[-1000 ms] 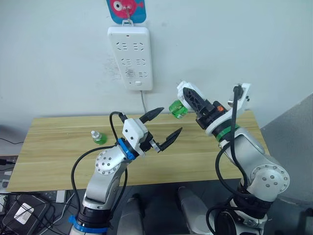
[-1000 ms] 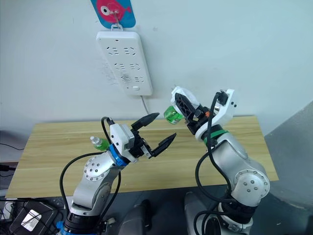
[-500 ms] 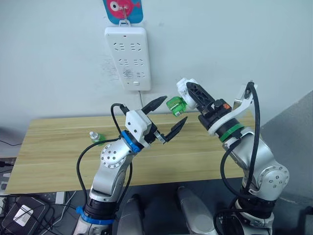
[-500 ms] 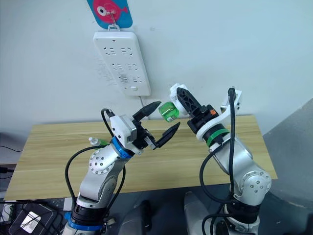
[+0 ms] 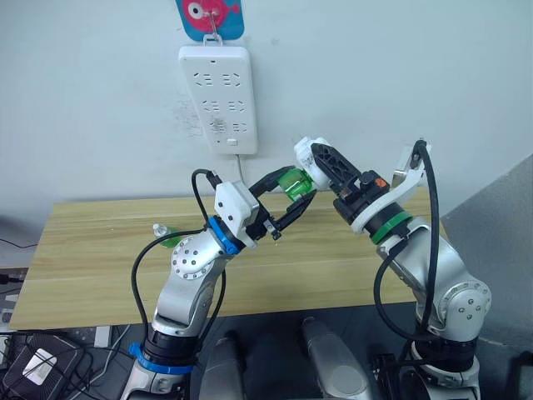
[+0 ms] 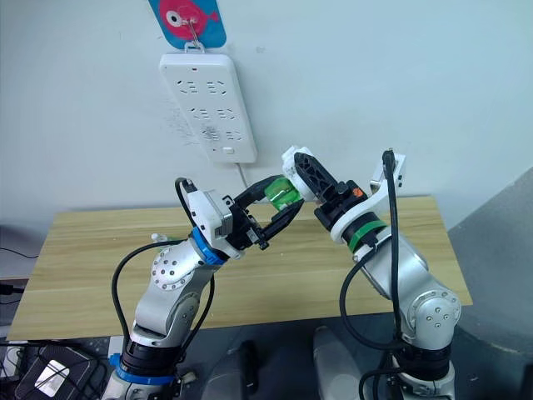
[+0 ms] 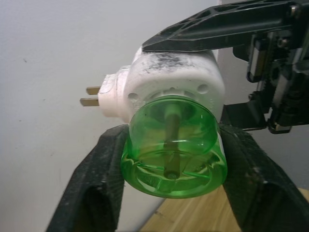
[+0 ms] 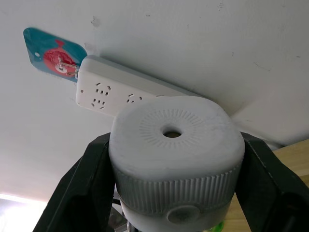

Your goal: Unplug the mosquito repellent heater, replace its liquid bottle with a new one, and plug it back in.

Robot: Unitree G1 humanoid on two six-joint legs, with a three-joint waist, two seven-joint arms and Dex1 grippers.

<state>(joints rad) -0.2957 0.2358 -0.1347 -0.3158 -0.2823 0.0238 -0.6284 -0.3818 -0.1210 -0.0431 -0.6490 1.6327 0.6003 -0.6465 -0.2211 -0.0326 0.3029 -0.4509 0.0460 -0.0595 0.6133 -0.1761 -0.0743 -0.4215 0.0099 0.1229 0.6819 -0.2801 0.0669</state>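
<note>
1. Since half a second earlier, my left gripper (image 5: 286, 193) had moved in; its fingers (image 7: 99, 188) now flanked the green bottle (image 7: 173, 147), apparently touching its sides.
2. My right gripper (image 8: 174, 169) pinched the mosquito repellent heater (image 8: 175, 157) above the table (image 5: 100, 267), prongs bare.
3. That bottle, screwed into the heater, showed a wick; its fill level I couldn't tell.
4. A second green bottle (image 5: 169, 238) lay on the table.

My small white rounded plastic heater (image 7: 174, 77) is off the wall, up above the table, two metal prongs bare, its clear green liquid bottle (image 7: 173, 145) still attached; a second green bottle (image 5: 169, 238) lies on the wood
</note>
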